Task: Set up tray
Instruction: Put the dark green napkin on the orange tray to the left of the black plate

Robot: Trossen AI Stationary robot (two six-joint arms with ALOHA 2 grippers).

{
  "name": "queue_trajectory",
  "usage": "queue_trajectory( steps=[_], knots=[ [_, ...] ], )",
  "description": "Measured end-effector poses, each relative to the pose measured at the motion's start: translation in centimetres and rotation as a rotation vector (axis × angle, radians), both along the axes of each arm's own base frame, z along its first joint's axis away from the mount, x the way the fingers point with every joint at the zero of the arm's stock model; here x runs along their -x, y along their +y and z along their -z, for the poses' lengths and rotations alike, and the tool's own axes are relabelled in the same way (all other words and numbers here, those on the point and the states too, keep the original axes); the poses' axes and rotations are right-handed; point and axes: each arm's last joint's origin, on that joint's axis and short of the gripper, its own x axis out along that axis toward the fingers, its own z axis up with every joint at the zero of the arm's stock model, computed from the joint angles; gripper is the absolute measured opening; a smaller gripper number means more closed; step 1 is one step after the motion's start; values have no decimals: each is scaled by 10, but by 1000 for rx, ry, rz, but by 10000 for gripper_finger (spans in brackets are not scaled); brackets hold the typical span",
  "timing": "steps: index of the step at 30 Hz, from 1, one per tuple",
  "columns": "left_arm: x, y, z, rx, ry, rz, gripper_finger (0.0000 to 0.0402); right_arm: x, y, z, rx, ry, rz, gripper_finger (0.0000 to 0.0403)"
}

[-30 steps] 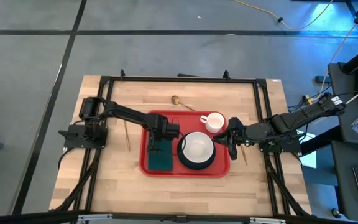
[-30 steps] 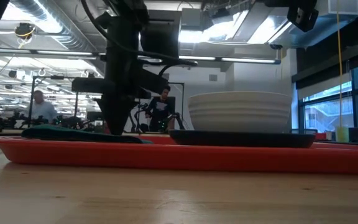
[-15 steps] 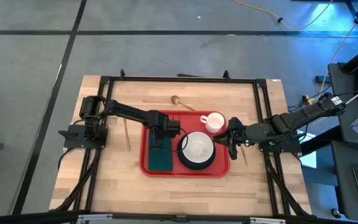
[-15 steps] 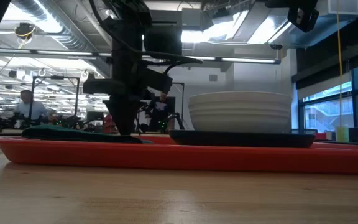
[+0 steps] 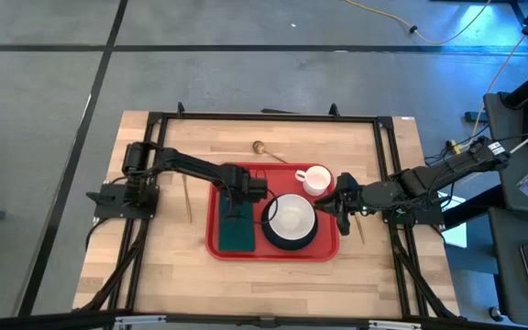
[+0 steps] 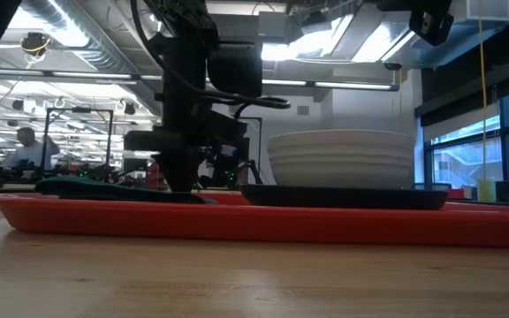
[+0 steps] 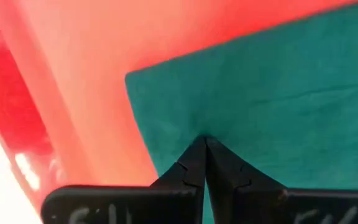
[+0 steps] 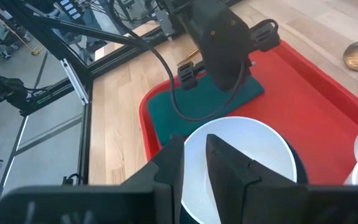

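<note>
Fingertips of the left gripper (image 7: 204, 163) were pressed together with their tips down on the green cloth (image 5: 236, 231); I could not tell from the wrist view whether any fabric was pinched between them. Overhead, that gripper's body hid the cloth's far end. From table height the red tray (image 6: 237, 221) ran out of view on its right side, and the cloth and the dark plate showed above its rim.

The tray (image 5: 216, 240) sat at the table's (image 5: 154, 275) middle. Inside it, the cloth filled the left part and a white bowl (image 5: 291, 218) on a dark plate (image 5: 291, 242) filled the right, leaving only a thin red strip between them. A white cup (image 5: 316, 180) stood at the tray's far right corner.

The right gripper (image 5: 343, 205) hung at the tray's right edge, just beside the bowl, jaws slightly parted and holding nothing I could see. A gold spoon (image 5: 266, 150) lay on bare wood beyond the tray's far edge. One thin wooden stick (image 5: 188, 198) lay left of the tray, another (image 5: 359, 229) right of it.
</note>
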Motion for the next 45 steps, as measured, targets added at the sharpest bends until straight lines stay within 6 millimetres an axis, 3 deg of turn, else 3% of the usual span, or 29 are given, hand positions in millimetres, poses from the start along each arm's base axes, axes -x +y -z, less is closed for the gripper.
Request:
queue_trajectory(
  steps=[14, 23, 33, 45],
  knots=[
    [1, 9, -1, -157, 12, -20, 3, 0, 0, 0, 1, 0, 0, 71],
    [7, -9, -10, 184, 58, -30, 2, 0, 0, 0, 1, 2, 0, 71],
    [8, -19, 4, 233, 22, -27, 9, 1, -1, 2, 10, 27, 1, 71],
    [9, -17, 6, 288, 13, -25, 104, 1, 0, 2, 9, 27, 1, 71]
  ],
)
